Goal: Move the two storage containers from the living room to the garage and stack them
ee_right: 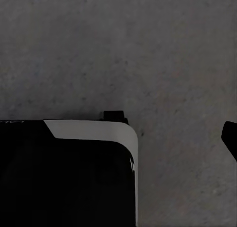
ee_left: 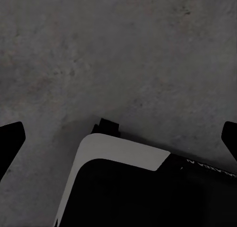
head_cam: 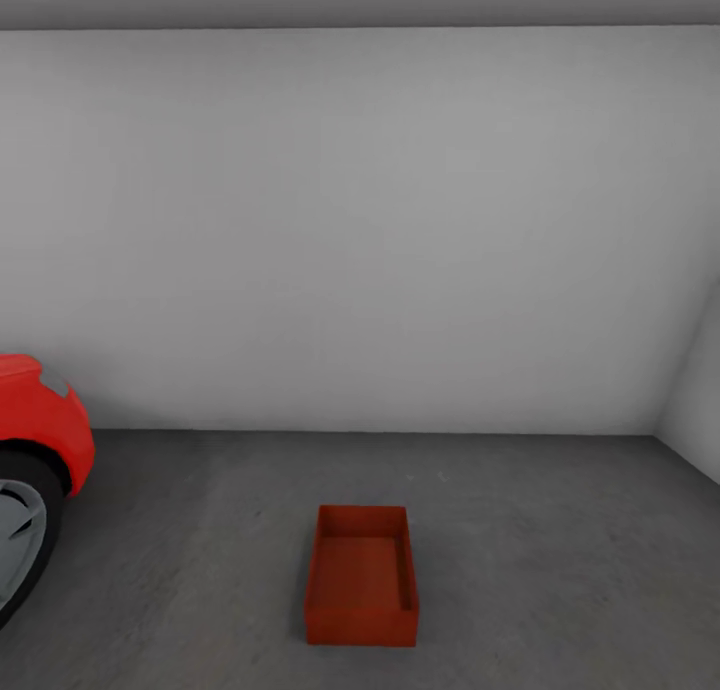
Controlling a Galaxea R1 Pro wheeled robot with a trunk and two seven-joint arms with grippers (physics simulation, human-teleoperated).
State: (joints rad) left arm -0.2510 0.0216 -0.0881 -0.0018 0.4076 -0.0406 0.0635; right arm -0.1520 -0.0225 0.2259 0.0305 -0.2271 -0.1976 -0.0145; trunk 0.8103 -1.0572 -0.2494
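Grey concrete floor [head_cam: 520,530] under a white wall [head_cam: 360,220]: one storage container [head_cam: 362,576] sits right of one red car [head_cam: 40,420]. Left jaws look released, fingertips [ee_left: 10,138] apart; right jaws' state I cannot tell.

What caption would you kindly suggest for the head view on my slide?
One orange-red storage container sits open-topped on the grey concrete garage floor, right of a red car, before a white wall.
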